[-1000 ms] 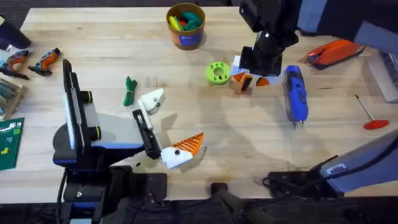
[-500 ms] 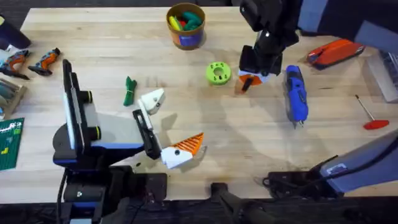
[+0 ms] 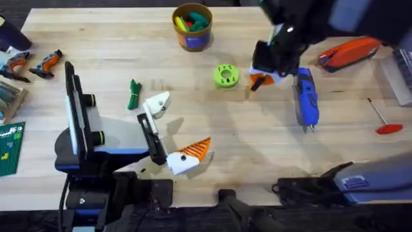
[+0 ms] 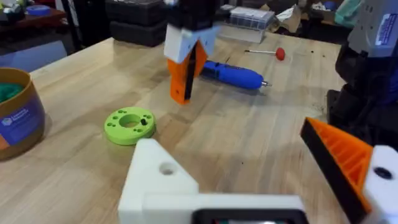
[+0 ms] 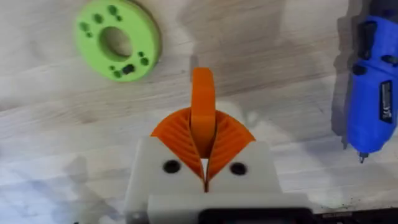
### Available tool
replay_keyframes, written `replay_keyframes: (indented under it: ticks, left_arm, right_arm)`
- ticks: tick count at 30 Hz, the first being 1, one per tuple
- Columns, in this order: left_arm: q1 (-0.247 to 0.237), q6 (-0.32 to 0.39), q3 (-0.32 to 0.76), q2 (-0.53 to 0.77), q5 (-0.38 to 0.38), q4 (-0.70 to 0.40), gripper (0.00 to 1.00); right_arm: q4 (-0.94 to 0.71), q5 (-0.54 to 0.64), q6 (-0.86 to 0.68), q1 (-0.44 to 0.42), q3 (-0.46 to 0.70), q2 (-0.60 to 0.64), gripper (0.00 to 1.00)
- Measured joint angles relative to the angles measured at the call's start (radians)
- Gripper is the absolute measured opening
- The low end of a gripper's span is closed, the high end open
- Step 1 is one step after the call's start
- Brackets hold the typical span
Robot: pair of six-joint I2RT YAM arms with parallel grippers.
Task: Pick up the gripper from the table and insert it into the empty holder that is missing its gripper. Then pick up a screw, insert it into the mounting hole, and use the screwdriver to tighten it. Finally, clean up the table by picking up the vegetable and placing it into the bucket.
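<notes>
Two arms shared the work at this moment. The right gripper (image 5: 204,163) was clenched on the gripper (image 5: 202,106), a small orange plastic finger piece, its ribbed orange pads (image 5: 177,134) pressed against both flanks so that the piece projected straight out past the tips. In the left wrist view the piece (image 4: 182,78) hung clear of the wooden table (image 3: 96,51), near the lime-green disc (image 3: 225,75) and the blue screwdriver (image 3: 306,96); a raised carry of this kind probably kept the piece free for transfer.

The left gripper (image 3: 168,132) lay low and sideways at the table's near side with its jaws spread apart. One white holder (image 3: 156,103) was bare (a mounting hole showed in its flat face), while the other carried a ribbed orange finger (image 3: 195,150). This presented pose likely offered the empty mount for insertion.

The dark-green vegetable (image 3: 134,94) lay just beside that holder. The yellow-orange bucket (image 3: 192,27) stood at the far edge, already holding toy items.
</notes>
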Motion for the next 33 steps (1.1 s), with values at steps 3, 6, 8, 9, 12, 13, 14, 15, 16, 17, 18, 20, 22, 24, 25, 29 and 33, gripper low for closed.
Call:
replay_keyframes:
  ticks: [3,6,8,9,12,13,14,15,16,17,18,20,22,24,25,29,33]
  left_arm:
    - [0.0,0.0,0.0,0.0,0.0,0.0,0.985]
    - [0.0,0.0,0.0,0.0,0.0,0.0,0.985]
    - [0.0,0.0,0.0,0.0,0.0,0.0,0.985]
    - [0.0,0.0,0.0,0.0,0.0,0.0,0.985]
    - [0.0,0.0,0.0,0.0,0.0,0.0,0.986]
    - [0.0,0.0,0.0,0.0,0.0,0.0,0.987]
    - [0.0,0.0,0.0,0.0,0.0,0.0,0.987]
    - [0.0,0.0,0.0,0.0,0.0,0.0,0.986]
    - [0.0,0.0,0.0,0.0,0.0,0.0,0.986]
    - [0.0,0.0,0.0,0.0,0.0,0.0,0.986]
    - [0.0,0.0,0.0,0.0,0.0,0.0,0.986]
    - [0.0,0.0,0.0,0.0,0.0,0.0,0.986]
    - [0.0,0.0,0.0,0.0,0.0,0.0,0.986]
    - [0.0,0.0,0.0,0.0,0.0,0.0,0.986]
    - [0.0,0.0,0.0,0.0,0.0,0.0,0.986]
    - [0.0,0.0,0.0,0.0,0.0,0.0,0.986]
    - [0.0,0.0,0.0,0.0,0.0,0.0,0.986]
  right_arm:
    - [0.0,-0.002,0.0,0.0,0.0,-0.095,0.015]
    - [0.006,-0.002,0.0,0.0,0.0,-0.194,0.015]
    - [0.018,-0.002,-0.005,0.0,0.0,-0.255,0.014]
    - [0.023,-0.002,-0.008,0.0,0.0,-0.28,0.014]
    - [0.031,-0.002,-0.011,0.0,0.0,-0.342,0.014]
    - [0.037,-0.002,-0.012,0.0,-0.002,-0.357,0.014]
    - [0.053,-0.002,-0.012,0.0,-0.009,-0.372,0.014]
    - [0.074,-0.002,-0.014,0.0,-0.024,-0.388,0.014]
    - [0.093,-0.004,-0.015,0.0,-0.041,-0.401,0.014]
    - [0.125,-0.012,-0.018,-0.001,-0.068,-0.419,0.014]
    - [0.167,-0.024,-0.019,-0.004,-0.102,-0.437,0.014]
    - [0.248,-0.062,-0.019,-0.014,-0.171,-0.467,0.014]
    - [0.349,-0.121,-0.023,-0.033,-0.254,-0.496,0.014]
    - [0.453,-0.188,-0.026,-0.058,-0.333,-0.52,0.014]
    - [0.507,-0.232,-0.026,-0.074,-0.374,-0.531,0.014]
    - [0.698,-0.416,-0.025,-0.135,-0.504,-0.558,0.014]
    - [0.926,-0.649,-0.017,-0.19,-0.614,-0.561,0.014]
